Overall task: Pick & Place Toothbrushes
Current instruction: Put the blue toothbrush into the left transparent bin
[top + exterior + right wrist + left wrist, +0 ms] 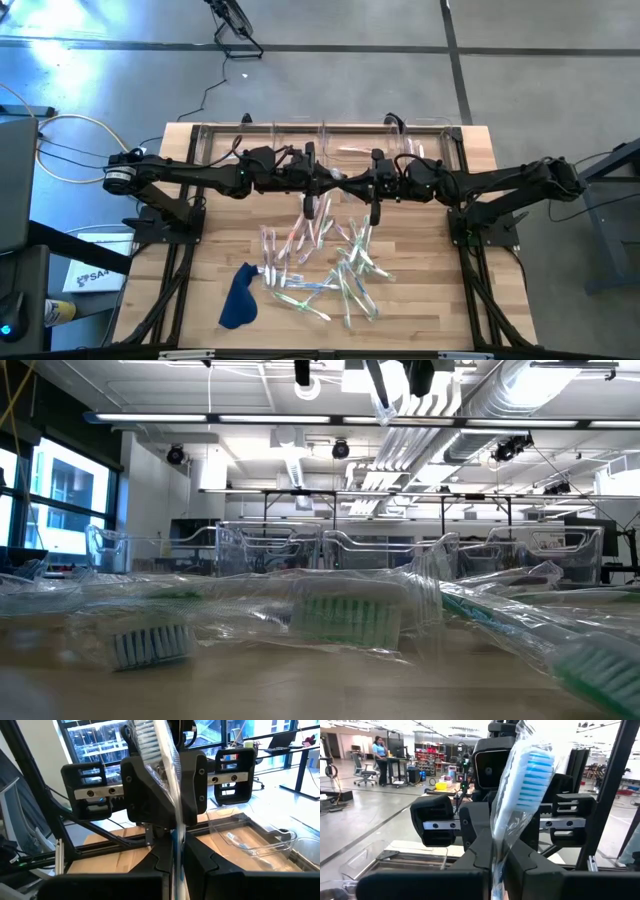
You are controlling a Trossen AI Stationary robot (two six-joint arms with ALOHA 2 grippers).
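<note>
Behind the wooden table (210, 300) we see an open workshop floor. At the frame's centre our left hand (497, 870) and right hand (176, 870) meet, both pinching one wrapped blue toothbrush (522, 800) between them. The other toothbrushes (330, 265) lie heaped on the table at lower centre, with clear bins (330, 135) along the top edge. We judge these light, stiff and slippery in glossy wrap, best pinched mid-handle, not by loose film.
</note>
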